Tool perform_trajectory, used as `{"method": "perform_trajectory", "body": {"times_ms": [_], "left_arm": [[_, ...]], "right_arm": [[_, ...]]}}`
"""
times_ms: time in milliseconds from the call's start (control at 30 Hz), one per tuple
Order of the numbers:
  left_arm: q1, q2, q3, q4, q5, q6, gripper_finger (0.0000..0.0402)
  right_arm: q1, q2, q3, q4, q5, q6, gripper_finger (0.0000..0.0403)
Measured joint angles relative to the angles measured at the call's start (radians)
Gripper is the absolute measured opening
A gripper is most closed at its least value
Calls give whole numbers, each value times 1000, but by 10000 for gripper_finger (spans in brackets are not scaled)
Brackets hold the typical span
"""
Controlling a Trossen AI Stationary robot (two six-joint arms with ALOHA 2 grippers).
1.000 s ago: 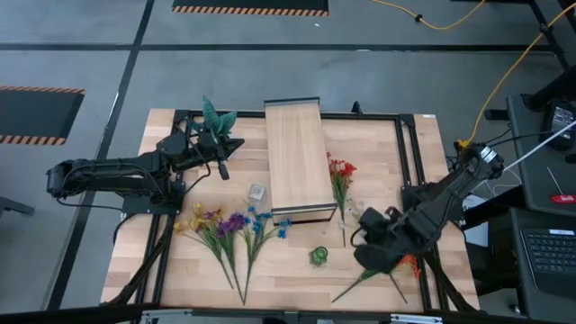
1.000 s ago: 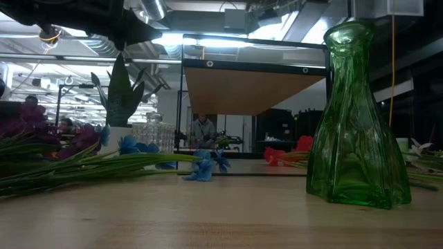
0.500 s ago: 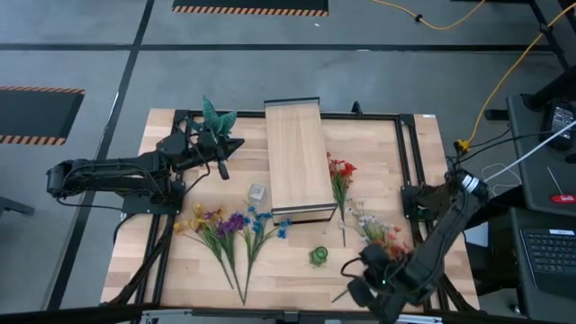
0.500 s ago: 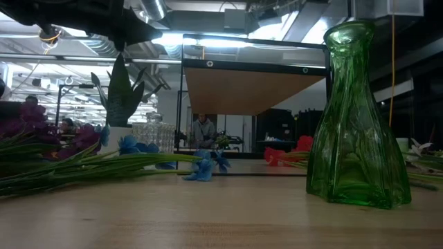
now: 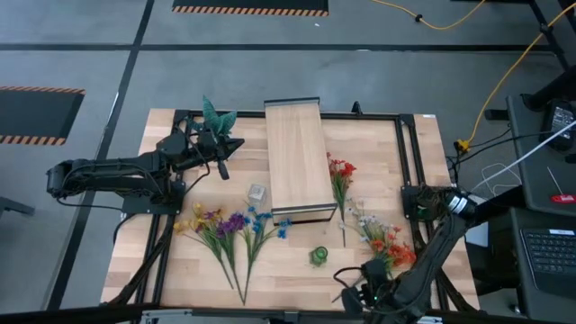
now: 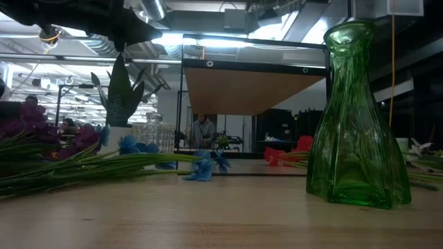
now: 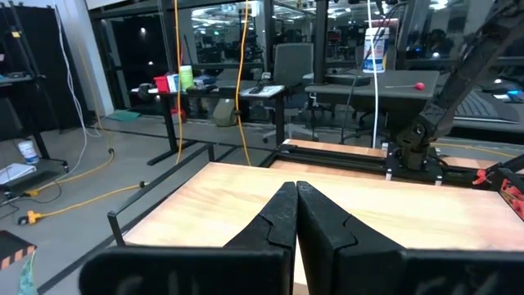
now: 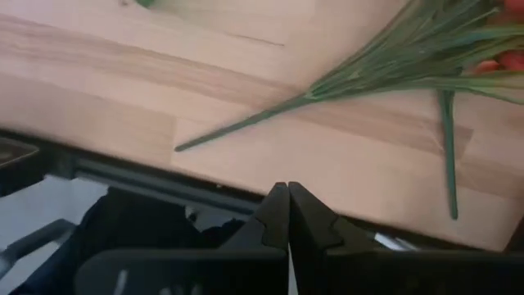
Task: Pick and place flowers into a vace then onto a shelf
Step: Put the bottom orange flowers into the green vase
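Observation:
A red-orange and white bunch of flowers [image 5: 385, 241] lies flat on the table at the near right, its green stems [image 8: 327, 92] reaching toward the near edge. My right gripper [image 5: 358, 291] hangs shut, pointing down, over the near edge just past the stem ends, touching nothing. A red bunch [image 5: 339, 176] lies beside the shelf [image 5: 296, 155]. A purple, yellow and blue bunch [image 5: 230, 227] lies at the near left. A green glass vase [image 5: 319, 256] stands upright between the bunches. My left gripper [image 5: 236, 143] waits shut and level at the far left, beside the shelf.
A spiky green plant in a white pot [image 5: 216, 117] stands by my left gripper. A small clear glass vase [image 5: 257, 193] stands left of the shelf's near end. A black frame [image 5: 409, 171] runs around the table. Bare wood lies between the green vase and the near edge.
My right gripper has travelled toward the table's near edge, sinking and rolling about its own axis while staying shut. It has moved off the red-orange and white bunch, which now lies uncovered in the high view and has not moved.

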Motion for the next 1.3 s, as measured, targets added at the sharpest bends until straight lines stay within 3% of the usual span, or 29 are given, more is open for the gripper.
{"method": "perform_trajectory", "body": {"times_ms": [267,533,1100,1300], "left_arm": [[0,0,0,0,0,0,3],[0,0,0,0,0,0,3],[0,0,0,0,0,0,3],[0,0,0,0,0,0,3]], "right_arm": [[-41,3,0,0,6,-4,4],[-42,3,-1,-21,5,-7,37],[-41,3,-1,-26,6,-1,197],[-41,3,-1,-26,5,25,230]]}}
